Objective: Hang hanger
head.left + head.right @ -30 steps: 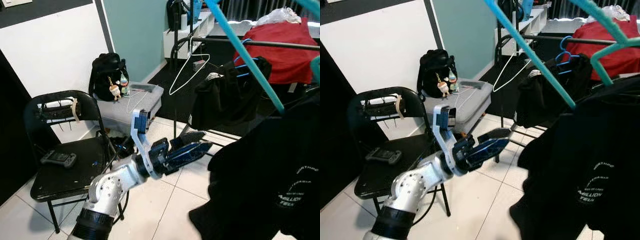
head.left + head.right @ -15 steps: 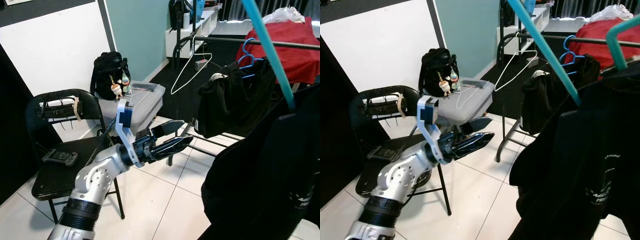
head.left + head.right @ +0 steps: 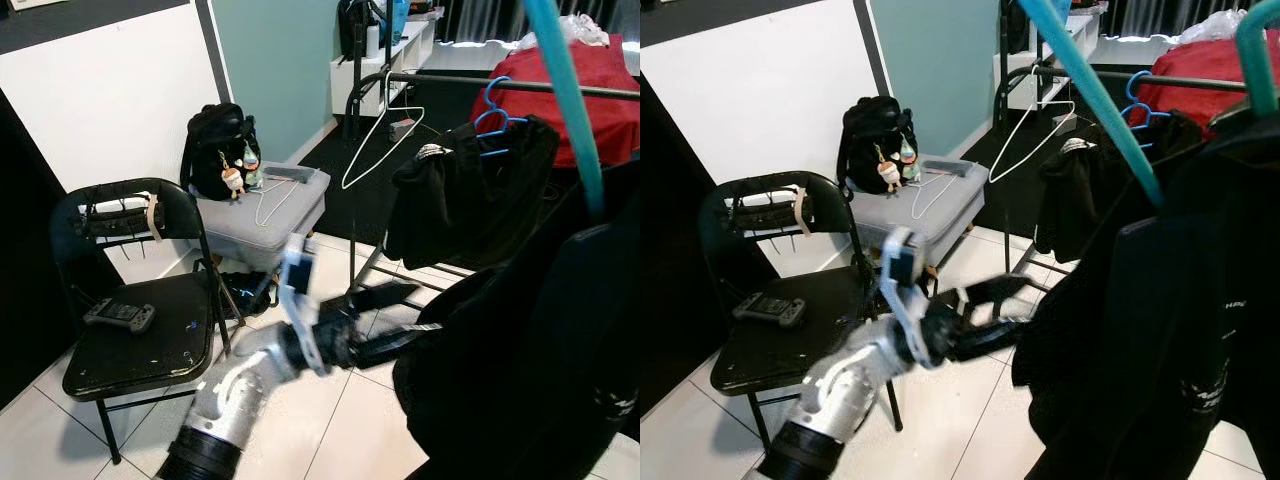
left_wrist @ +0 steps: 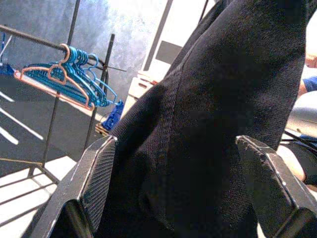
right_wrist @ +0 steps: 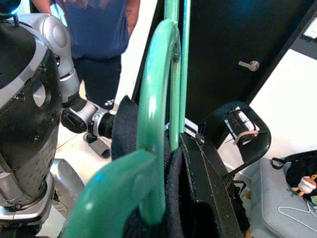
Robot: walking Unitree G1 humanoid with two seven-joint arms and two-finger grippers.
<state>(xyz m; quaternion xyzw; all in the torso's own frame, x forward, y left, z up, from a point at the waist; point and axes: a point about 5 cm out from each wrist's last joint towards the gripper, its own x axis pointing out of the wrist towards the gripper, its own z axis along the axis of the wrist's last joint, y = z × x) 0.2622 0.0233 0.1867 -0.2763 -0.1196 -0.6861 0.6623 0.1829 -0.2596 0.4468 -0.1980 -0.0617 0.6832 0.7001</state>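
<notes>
The right tool (image 5: 173, 144) grips the stiff teal hanger (image 5: 158, 99); its soft shirt (image 3: 520, 350) sways between the open left tool (image 4: 173, 198) fingers.

I see a black folding chair (image 3: 140, 345) with a game controller (image 3: 118, 316) on its seat, beside a grey storage box (image 3: 262, 215) with a black backpack (image 3: 218, 150) on top.
</notes>
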